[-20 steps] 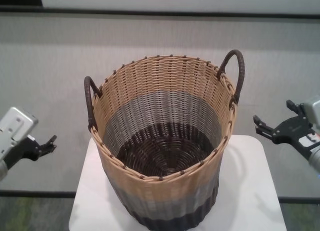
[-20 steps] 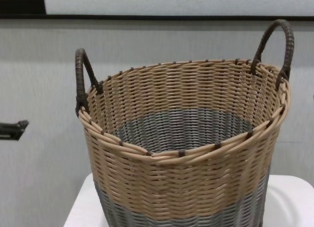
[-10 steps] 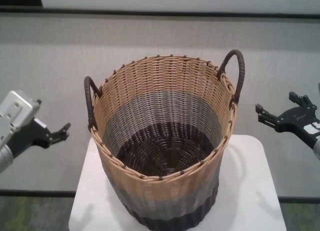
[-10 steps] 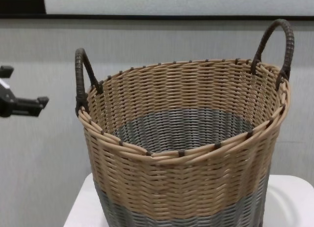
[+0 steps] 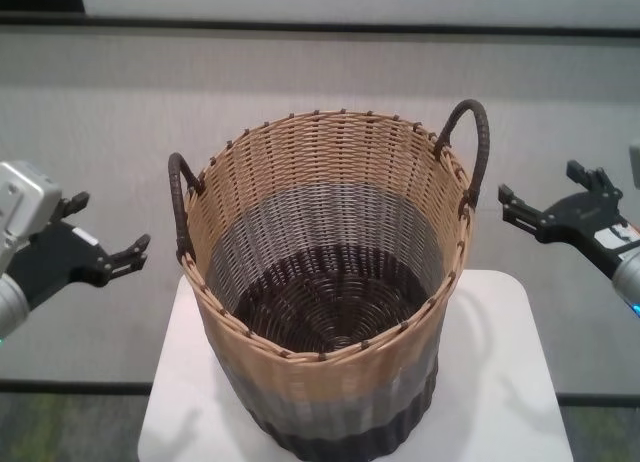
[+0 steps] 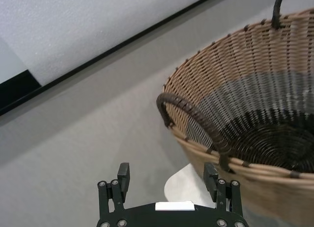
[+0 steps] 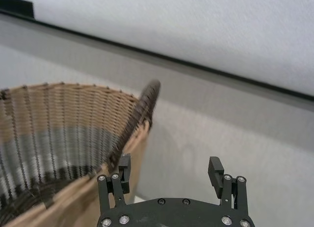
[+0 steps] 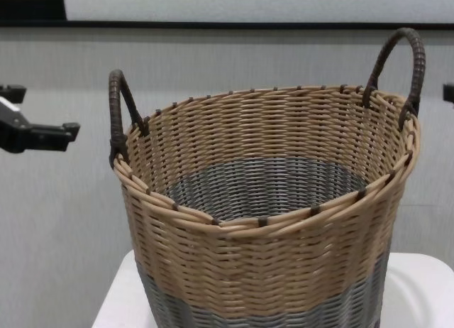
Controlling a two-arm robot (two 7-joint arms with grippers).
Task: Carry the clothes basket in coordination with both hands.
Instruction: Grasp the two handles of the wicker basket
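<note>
The clothes basket (image 5: 330, 312) stands upright on a white stand, with a tan top, grey middle and dark brown base. It is empty inside. My left gripper (image 5: 112, 224) is open, level with the basket's left loop handle (image 5: 178, 207) and a short gap from it. My right gripper (image 5: 540, 190) is open beside the right loop handle (image 5: 476, 147), a short way off. In the left wrist view the open left gripper (image 6: 168, 172) faces the handle (image 6: 196, 128). In the right wrist view the open right gripper (image 7: 170, 167) is just short of the handle (image 7: 145, 101).
The white stand (image 5: 500, 382) bears the basket and is clearly wider than it. A grey wall with a black stripe (image 5: 320, 24) runs behind. In the chest view the basket (image 8: 269, 257) fills the middle, with the left gripper (image 8: 44, 115) to its left.
Both grippers have risen and moved inward toward the basket's handles. The basket has not moved.
</note>
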